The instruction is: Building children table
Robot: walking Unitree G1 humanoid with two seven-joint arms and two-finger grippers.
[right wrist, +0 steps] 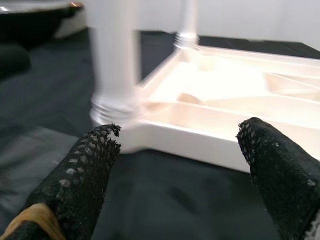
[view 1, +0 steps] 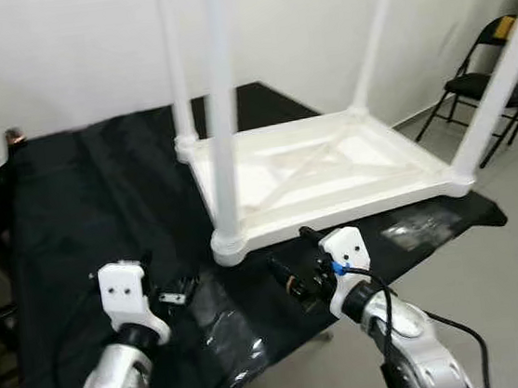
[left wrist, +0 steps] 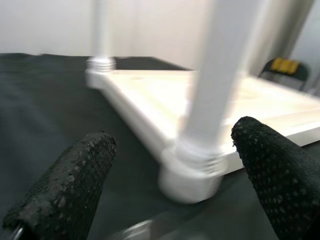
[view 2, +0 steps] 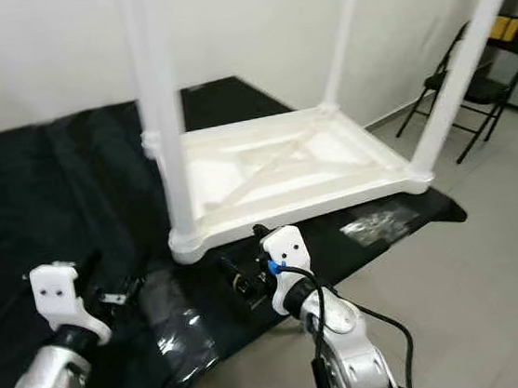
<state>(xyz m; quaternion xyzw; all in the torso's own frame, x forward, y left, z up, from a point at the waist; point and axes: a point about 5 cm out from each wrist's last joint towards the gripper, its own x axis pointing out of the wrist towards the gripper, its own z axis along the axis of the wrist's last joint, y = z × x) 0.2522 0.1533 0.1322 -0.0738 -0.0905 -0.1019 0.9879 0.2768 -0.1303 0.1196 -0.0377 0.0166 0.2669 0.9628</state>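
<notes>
— Lying upside down on the black-covered bench (view 1: 64, 207), toward its right edge: white table (view 1: 322, 173), four legs (view 1: 221, 114) pointing up.

— And nearest the front edge?

— One corner with its leg, just beyond both grippers.

— Left gripper (view 1: 172, 293)?

— Low over the black cover, left of that corner, fingers (left wrist: 70, 187) spread apart, holding nothing.

— Right gripper (view 1: 295, 265)?

— Close before the same corner, fingers (right wrist: 82, 180) apart too, gripping nothing.

— Off the bench?

— Black folding chair (view 1: 481, 84) by the wall at far right.
</notes>
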